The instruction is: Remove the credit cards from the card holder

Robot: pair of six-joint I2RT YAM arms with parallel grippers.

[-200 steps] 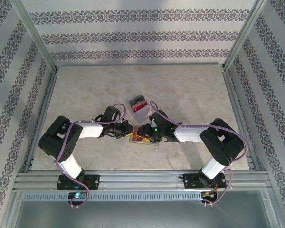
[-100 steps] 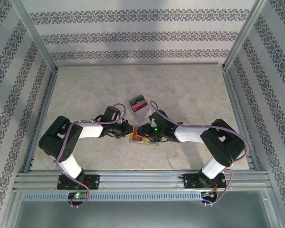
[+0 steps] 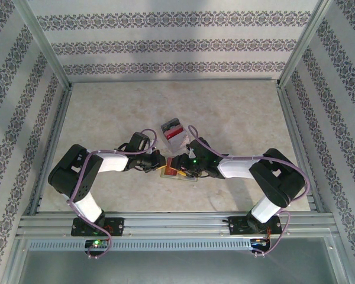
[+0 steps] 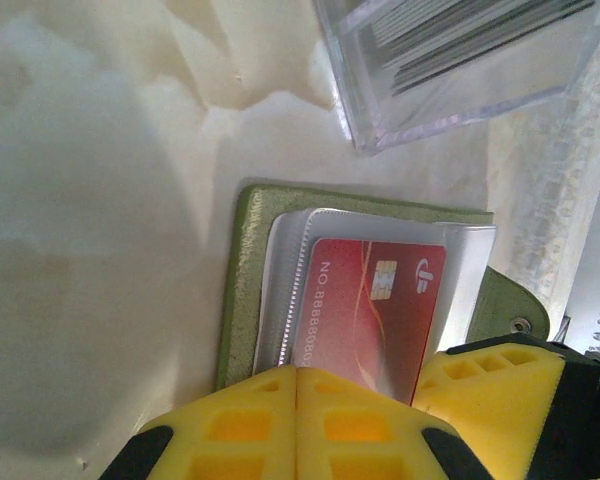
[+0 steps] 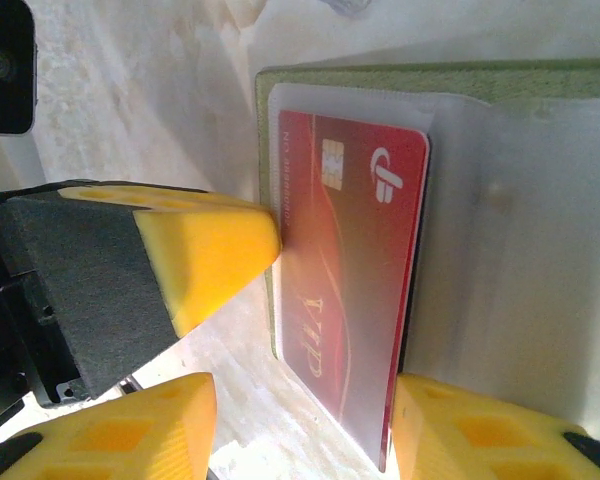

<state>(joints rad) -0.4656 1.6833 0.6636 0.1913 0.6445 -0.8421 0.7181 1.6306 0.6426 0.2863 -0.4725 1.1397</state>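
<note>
Yellow-padded and pressed together, left gripper resting at the edge of the olive-green card holder, folded open flat on the pale table between both arms. Spread, right gripper straddling the end of the red card in its translucent sleeve, not clamped on it. Beyond, near the holder but apart, clear plastic box of stacked cards.

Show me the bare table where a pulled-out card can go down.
Free: the far table between the clear card box and the back wall; the strip between the card holder and the near rail. Crowded: the centre, where the left end effector and right end effector meet at the holder.
</note>
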